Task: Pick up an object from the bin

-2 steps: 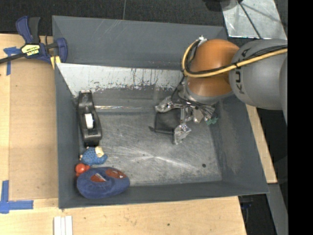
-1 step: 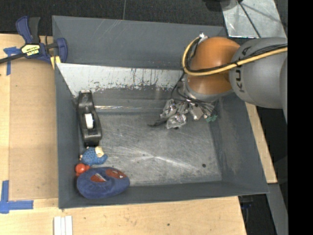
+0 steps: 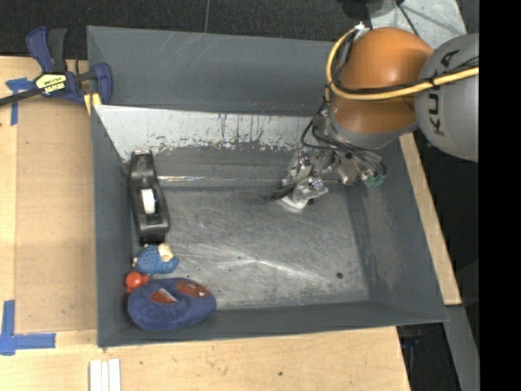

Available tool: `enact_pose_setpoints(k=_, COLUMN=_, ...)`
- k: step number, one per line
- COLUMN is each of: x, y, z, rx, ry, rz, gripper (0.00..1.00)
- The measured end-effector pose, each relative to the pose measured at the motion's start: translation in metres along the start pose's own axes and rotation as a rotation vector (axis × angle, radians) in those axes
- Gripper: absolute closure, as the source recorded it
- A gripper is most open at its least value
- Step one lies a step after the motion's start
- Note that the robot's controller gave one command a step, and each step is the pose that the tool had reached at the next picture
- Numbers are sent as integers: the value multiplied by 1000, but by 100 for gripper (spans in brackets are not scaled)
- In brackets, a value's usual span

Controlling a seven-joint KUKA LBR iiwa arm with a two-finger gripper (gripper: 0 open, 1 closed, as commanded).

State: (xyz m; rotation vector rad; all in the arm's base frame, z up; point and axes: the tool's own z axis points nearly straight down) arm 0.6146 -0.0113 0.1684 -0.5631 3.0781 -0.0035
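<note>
Hanging over bare bin (image 3: 244, 72) floor, your gripper (image 3: 303, 187), its grip impossible to tell, may close on nothing: dispenser (image 3: 147, 198) and plush (image 3: 169, 304) lie well apart from it, across the bin.

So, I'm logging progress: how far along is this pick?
Done: nothing visibly lifted; the black tape dispenser, small blue toy and blue plush toy lie along the bin's left side. In hand: the hand sits low near the back right, away from them. Left: grasping and lifting one thing.
</note>
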Motion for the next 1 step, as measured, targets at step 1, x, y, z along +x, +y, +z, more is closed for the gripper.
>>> enact_pose_setpoints(k=1, x=11, y=50, z=-74, rx=-3, ry=0, rz=-23, gripper=100)
